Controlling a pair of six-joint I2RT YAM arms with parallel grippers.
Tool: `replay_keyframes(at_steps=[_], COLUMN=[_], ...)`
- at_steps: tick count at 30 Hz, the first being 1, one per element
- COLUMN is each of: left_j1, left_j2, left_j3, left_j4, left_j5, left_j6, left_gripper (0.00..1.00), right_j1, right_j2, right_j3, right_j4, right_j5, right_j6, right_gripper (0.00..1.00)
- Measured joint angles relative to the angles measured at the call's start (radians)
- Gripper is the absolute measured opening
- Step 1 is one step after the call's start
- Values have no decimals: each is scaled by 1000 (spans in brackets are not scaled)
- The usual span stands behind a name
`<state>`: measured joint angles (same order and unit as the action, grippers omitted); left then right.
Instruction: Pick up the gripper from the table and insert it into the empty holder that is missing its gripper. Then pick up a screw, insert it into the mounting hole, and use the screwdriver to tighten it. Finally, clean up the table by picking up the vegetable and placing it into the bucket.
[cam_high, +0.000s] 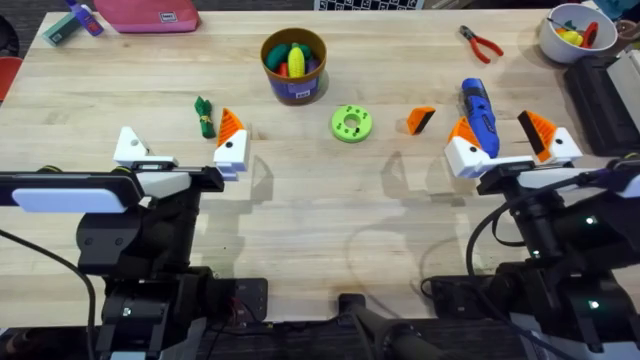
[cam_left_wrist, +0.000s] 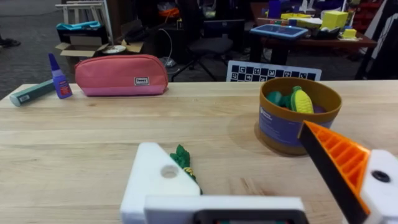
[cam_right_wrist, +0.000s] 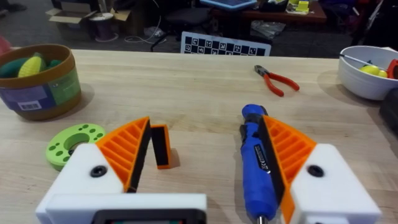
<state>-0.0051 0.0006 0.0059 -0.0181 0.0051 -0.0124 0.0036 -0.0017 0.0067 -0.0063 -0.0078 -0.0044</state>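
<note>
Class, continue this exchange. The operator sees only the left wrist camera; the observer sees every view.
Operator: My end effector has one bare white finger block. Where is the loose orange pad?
Observer: The loose orange pad lies between the green disc and the right end effector.
Operator: And the screwdriver?
Observer: The screwdriver lies between the right end effector's open fingers, untouched.
Operator: Anything beyond it?
Observer: Red-handled pliers lie farther back, beside a white bowl.
</note>
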Motion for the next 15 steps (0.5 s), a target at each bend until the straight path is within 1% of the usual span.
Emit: replay_keyframes(at_steps=[11,13,15], left_j1=[0,0,0], left_j2=[0,0,0], left_j3=[0,0,0], left_j4=[6,42,108], left_j5=[0,0,0], left_j6=[0,0,0], left_gripper=[985,985,985], right_j1=[0,0,0], right_j2=[0,0,0], right_j3=[0,0,3], right_j4=[11,47,84], right_j5=[-2,-8,-9], right_j6=[0,0,0], right_gripper=[994,994,994])
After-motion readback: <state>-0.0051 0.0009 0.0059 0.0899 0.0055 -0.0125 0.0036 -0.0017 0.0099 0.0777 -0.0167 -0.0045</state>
